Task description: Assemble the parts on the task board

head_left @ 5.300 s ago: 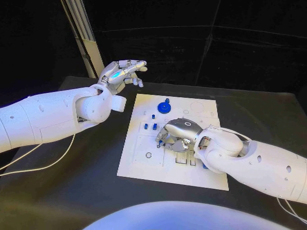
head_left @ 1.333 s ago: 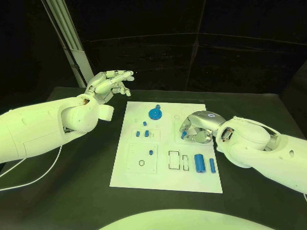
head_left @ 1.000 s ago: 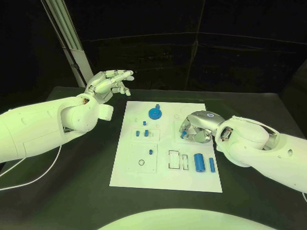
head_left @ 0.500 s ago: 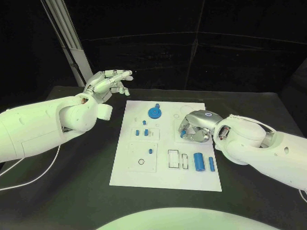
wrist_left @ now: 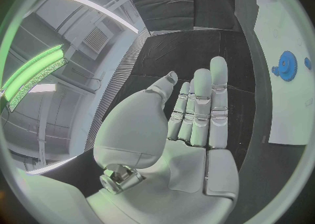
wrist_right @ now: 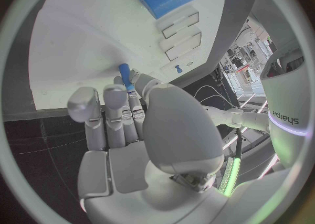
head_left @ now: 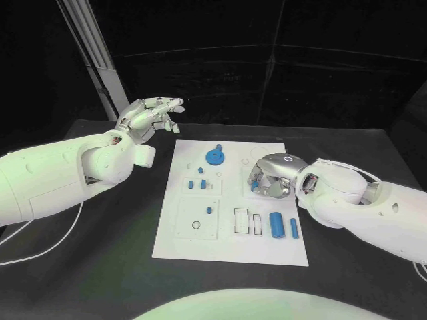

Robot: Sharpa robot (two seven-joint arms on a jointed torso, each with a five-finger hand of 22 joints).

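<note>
The white task board lies in the middle of the table. My right hand hovers low over its right-middle part, palm down, fingers curled. In the right wrist view a small blue peg is pinched between the thumb and fingertips, its tip close to the board. A blue gear stands near the board's far edge. Two blue cylinders lie side by side at the near right. My left hand is raised beyond the board's far left corner, fingers partly bent and close together, holding nothing.
Small blue pegs stand in the board's left column, with another in the square outline nearer me. Two rectangular slots sit left of the cylinders. A metal post rises behind the left arm. Black table surrounds the board.
My right hand has shifted to the right over the board and turned a little, still with the peg. The left hand has stayed where it was.
</note>
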